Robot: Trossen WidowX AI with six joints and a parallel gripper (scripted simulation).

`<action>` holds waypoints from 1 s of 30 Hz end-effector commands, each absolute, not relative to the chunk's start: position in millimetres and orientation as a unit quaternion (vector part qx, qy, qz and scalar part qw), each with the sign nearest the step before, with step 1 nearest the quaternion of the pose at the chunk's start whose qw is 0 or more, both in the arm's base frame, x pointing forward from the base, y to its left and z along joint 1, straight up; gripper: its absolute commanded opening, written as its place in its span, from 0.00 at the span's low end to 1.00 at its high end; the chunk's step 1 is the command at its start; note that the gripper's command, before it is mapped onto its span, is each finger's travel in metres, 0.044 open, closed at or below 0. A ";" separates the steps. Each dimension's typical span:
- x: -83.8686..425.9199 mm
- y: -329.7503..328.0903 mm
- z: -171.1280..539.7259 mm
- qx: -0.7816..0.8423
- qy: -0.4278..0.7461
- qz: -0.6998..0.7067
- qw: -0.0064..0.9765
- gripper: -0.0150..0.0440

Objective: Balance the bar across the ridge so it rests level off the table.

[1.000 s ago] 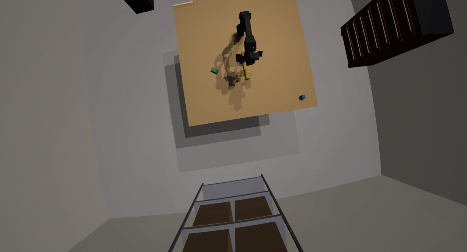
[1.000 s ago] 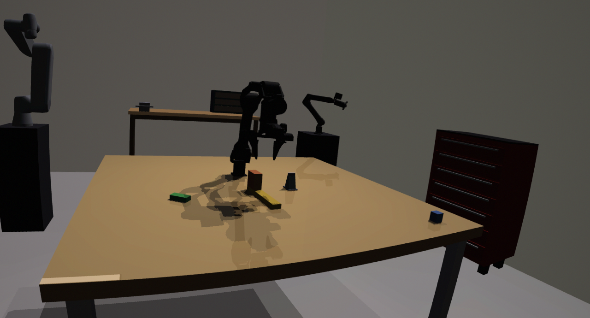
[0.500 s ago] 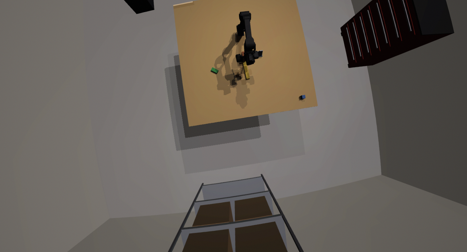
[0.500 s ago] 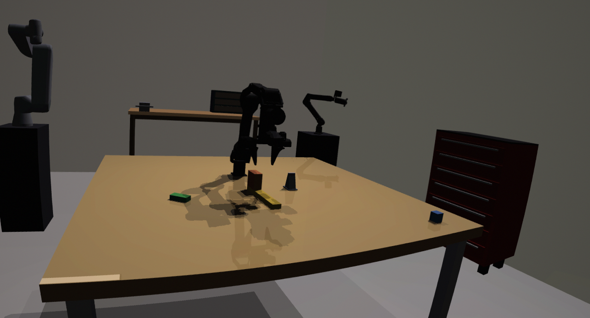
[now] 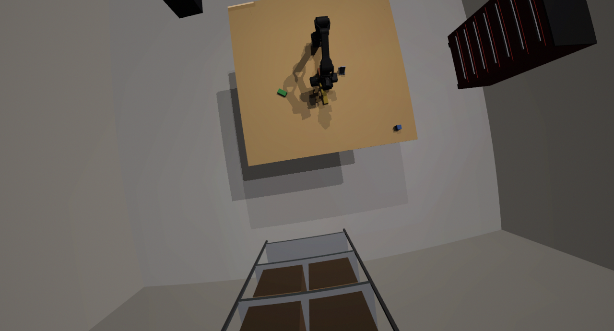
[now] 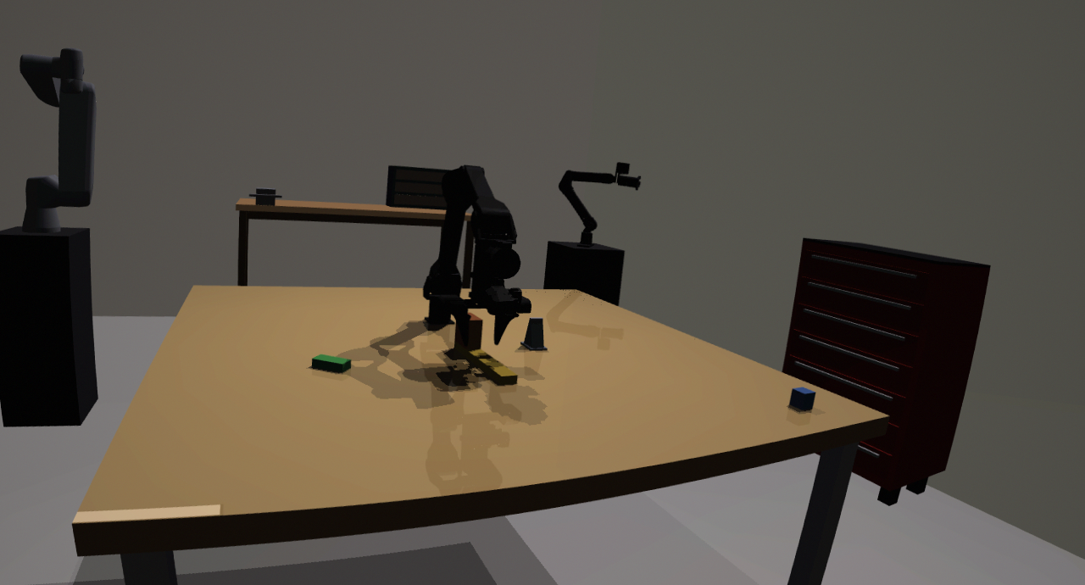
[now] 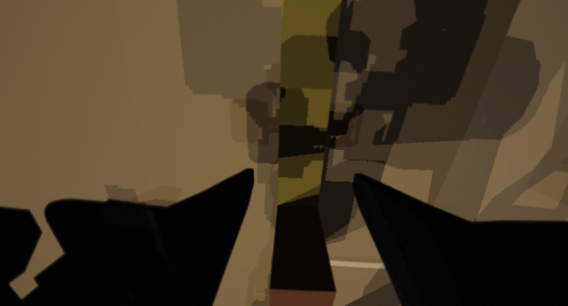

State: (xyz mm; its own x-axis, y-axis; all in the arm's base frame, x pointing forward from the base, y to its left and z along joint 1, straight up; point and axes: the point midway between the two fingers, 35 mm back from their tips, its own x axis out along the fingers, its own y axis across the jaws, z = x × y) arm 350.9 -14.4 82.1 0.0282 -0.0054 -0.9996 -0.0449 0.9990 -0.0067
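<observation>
The yellow bar lies flat on the table. Its part nearer the arm base is under the hand in the top view. The ridge, a dark blue-grey tapered block on a thin base, stands on the table to the right of the bar in the exterior view. My gripper is open and points down low over the bar's end nearer the arm base. In the wrist view the fingertips stand on either side of the bar's line, with nothing held. Whether they touch the bar is not clear.
An upright orange-red block stands at the bar's end nearer the arm base, close to the fingers. A green block lies to the left. A blue cube sits near the table's right corner.
</observation>
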 end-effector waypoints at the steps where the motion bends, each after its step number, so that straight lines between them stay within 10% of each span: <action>1: 351.1 -13.8 76.6 -0.018 0.695 0.017 0.719 0.79; 30: 351.9 -13.9 50.8 -0.018 0.695 0.017 0.719 0.79</action>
State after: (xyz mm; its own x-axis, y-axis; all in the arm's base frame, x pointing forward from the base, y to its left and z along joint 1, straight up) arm 351.7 -14.5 51.5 0.0335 -0.0056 -0.9994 -0.0450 0.9990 -0.0071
